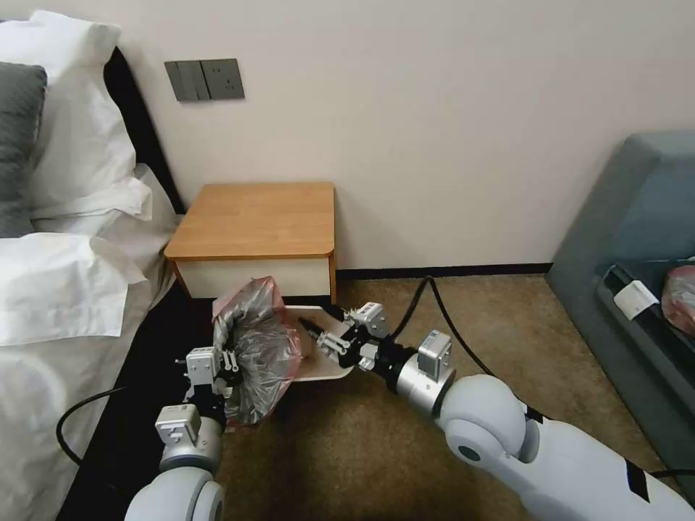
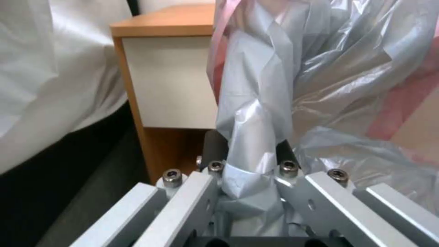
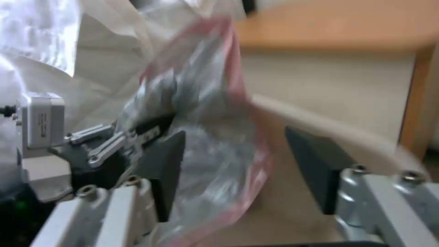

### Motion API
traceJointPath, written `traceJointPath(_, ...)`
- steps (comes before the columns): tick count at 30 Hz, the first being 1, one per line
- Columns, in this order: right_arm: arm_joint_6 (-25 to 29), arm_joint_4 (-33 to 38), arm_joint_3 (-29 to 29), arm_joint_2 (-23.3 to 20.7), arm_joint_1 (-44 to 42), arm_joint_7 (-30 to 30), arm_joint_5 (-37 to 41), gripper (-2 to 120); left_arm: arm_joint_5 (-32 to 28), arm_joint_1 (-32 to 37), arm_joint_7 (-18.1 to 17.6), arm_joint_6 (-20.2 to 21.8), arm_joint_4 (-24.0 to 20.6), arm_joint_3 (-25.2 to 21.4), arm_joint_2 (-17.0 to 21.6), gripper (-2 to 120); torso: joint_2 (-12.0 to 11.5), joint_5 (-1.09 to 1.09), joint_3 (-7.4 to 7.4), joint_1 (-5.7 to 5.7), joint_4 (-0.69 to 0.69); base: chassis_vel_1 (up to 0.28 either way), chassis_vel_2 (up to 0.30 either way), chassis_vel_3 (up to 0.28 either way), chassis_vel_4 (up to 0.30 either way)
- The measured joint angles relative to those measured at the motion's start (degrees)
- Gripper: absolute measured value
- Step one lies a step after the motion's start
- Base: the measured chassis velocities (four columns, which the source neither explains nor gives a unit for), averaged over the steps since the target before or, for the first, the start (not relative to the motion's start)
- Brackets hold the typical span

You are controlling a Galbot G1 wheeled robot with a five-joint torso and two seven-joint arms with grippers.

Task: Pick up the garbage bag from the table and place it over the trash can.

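**Bag held over the bin's near-left side, right gripper at the rim**

The garbage bag (image 1: 255,354) hangs crumpled over the left part of the trash can (image 1: 326,370), which stands on the carpet (image 1: 405,463) just in front of the table (image 1: 253,217). In the head view the bag is silvery grey with a pink edge; its top rises in front of the table's white drawer front, and its lower folds drape down the bin's left wall.

The left gripper (image 1: 221,358) sits at the bag's left side. The left wrist view adds what the head view cannot resolve: a twisted strip of the garbage bag (image 2: 256,164) runs down between the two dark fingers (image 2: 214,147), which are closed narrowly on it, with the table (image 2: 169,82) just behind.

The right gripper (image 1: 318,334) reaches in from the right, over the bin's opening. The right wrist view shows its fingers (image 3: 315,171) spread wide, with the pink-edged bag (image 3: 215,144) lying in the gap near one finger and the bin's pale rim (image 3: 329,130) crossing by the other. That view also shows the left gripper (image 3: 119,144) farther off, against the bag.

A bed (image 1: 65,275) with white linen borders the scene on the robot's left.
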Motion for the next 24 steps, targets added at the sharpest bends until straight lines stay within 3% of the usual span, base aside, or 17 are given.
traceJointPath(1, 0.0, 0.0, 0.0, 0.0, 0.0, 0.0, 0.0, 64, 0.0, 0.0, 0.0, 0.0, 0.0, 0.0, 0.0, 5, 0.0, 0.00, 0.00, 0.00, 0.00, 0.000, 0.000, 0.000, 0.000)
traceJointPath(4, -5.2, 1.3, -1.2, 3.5, 2.7, 11.4, 11.1, 78, 0.1, -0.1, 0.0, -0.4, 0.0, -0.1, 0.0, 5, 0.0, -0.01, 0.00, 0.00, 0.03, 0.000, 0.000, 0.000, 0.000)
traceJointPath(7, -6.2, -0.1, -2.0, 5.6, 3.5, 14.8, 14.1, 87, 0.1, -0.1, 0.0, -0.7, 0.0, -0.1, -0.1, 5, 0.0, -0.01, 0.00, 0.00, 0.02, 0.000, 0.000, 0.000, 0.000)
traceJointPath(14, -7.8, -4.9, -2.4, 8.7, 3.1, 17.4, 14.8, 99, 0.1, 0.0, 0.2, -1.3, -0.7, 0.5, -0.2, 5, 0.0, 0.00, 0.00, 0.00, 0.00, 0.000, 0.000, 0.000, 0.000)
traceJointPath(21, -7.7, -7.2, -2.5, 10.3, 3.2, 16.0, 14.4, 99, 0.1, 0.3, 0.2, -1.6, -1.0, 1.0, -0.4, 5, 0.0, 0.00, 0.00, 0.00, 0.01, 0.000, 0.000, 0.000, 0.000)
traceJointPath(24, -7.5, -8.0, -2.5, 10.9, 3.2, 15.0, 13.9, 93, 0.1, 0.5, 0.3, -1.7, -1.1, 1.3, -0.4, 5, 0.0, 0.00, 0.00, 0.00, 0.01, 0.000, 0.000, 0.000, 0.000)
